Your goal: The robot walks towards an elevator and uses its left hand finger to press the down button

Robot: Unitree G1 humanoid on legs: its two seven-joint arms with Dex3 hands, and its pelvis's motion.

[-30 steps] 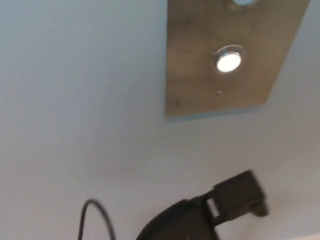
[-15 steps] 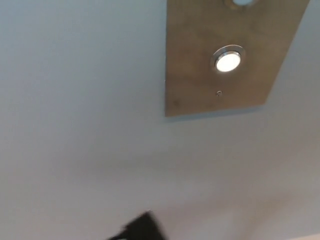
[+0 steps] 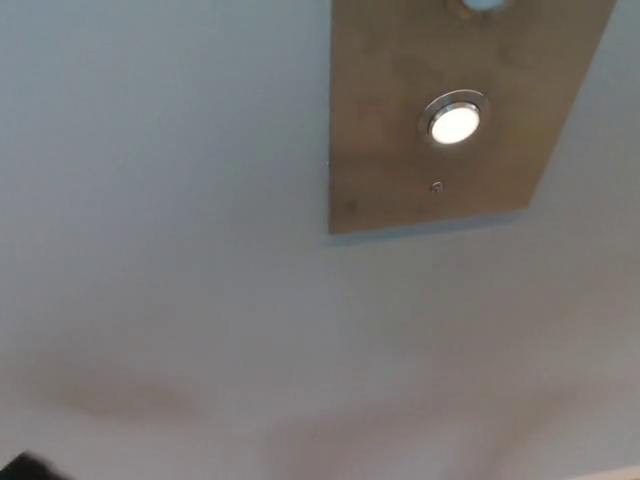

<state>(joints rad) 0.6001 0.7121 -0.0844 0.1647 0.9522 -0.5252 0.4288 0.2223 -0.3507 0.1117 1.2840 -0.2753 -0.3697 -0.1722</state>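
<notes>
A brushed metal button panel (image 3: 440, 110) is mounted on the pale wall at the upper right of the head view. Its lower round button (image 3: 455, 121) glows white inside a silver ring. Only the bottom edge of a second round button (image 3: 485, 5) shows at the top of the picture. A small screw (image 3: 437, 186) sits below the lit button. Only a black sliver of my left hand (image 3: 25, 468) shows in the bottom left corner, far below and left of the panel. My right hand does not show.
The pale wall (image 3: 160, 200) fills the rest of the view. A thin lighter strip (image 3: 610, 474) shows at the bottom right corner.
My left hand has dropped down and to the left, away from below the panel, until only a sliver is left at the bottom left corner. The button stays lit.
</notes>
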